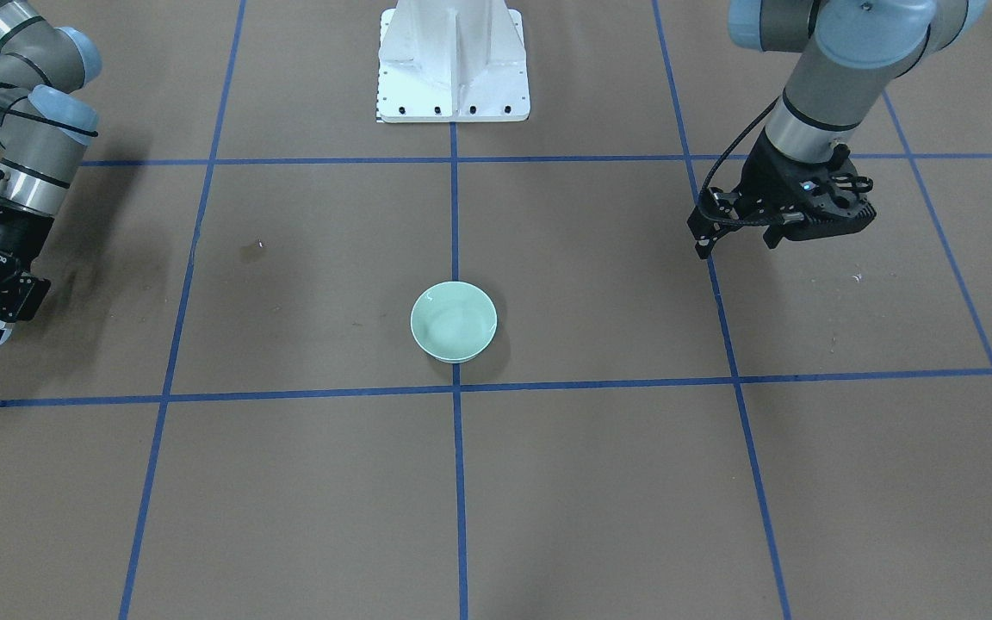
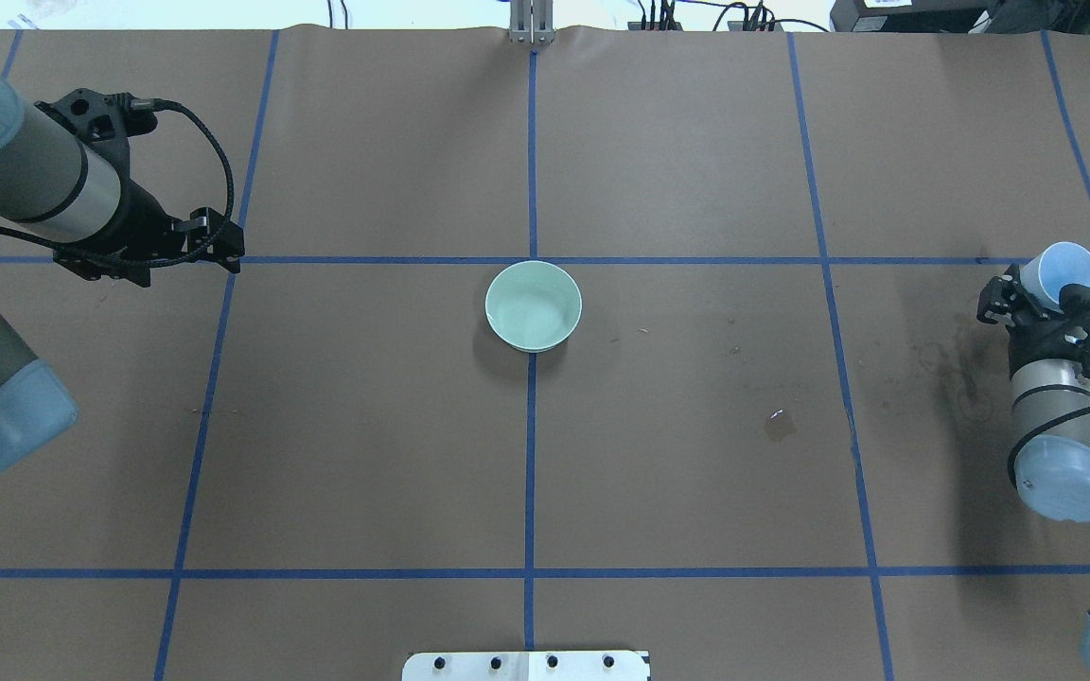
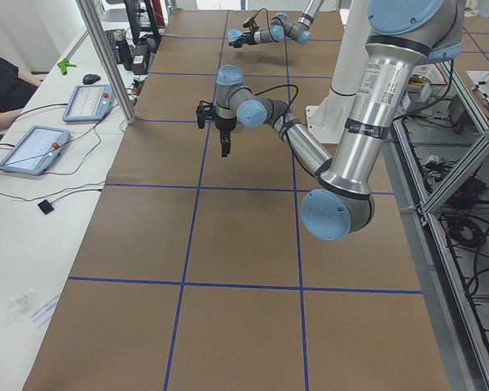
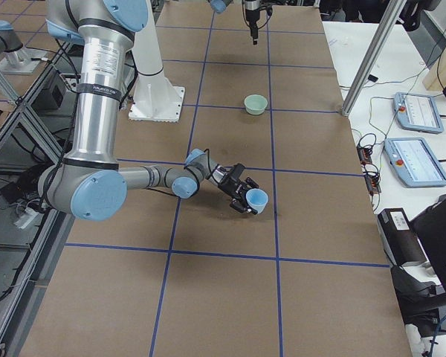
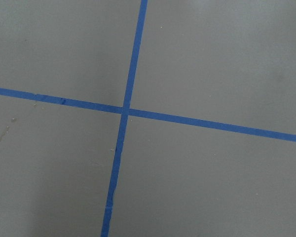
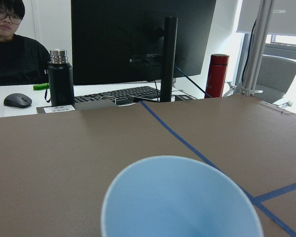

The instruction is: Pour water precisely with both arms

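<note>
Water (image 2: pixel 777 414) is hard to find from here. The only glint I can pick out is a small wet spot on the brown paper-covered table (image 2: pixel 365 426), between the pale green round bowl (image 2: pixel 534 305) at the centre and the robot's right side. Whether any sits in the bowl or in the pale blue tapered cup (image 2: pixel 1063 272) I cannot tell; the right wrist view shows only the cup's smooth, pale inside.

The right gripper (image 2: pixel 1045 298) is clamped around that cup's wall, far out on the robot's right and well apart from the bowl. The cup is tipped so its mouth faces away from the robot. The left gripper (image 1: pixel 704 244) hangs over bare paper near a crossing of blue tape lines (image 5: pixel 124 109), carrying nothing. Its fingers are spread.

I judge the cup light and thin-walled, so it would likely buckle under a hard squeeze and turn slick if wet. A hold across the wall below the rim suits it. The bowl looks stiff, glazed and smooth, and could skid on the paper if nudged, so I would brace it at the rim.
</note>
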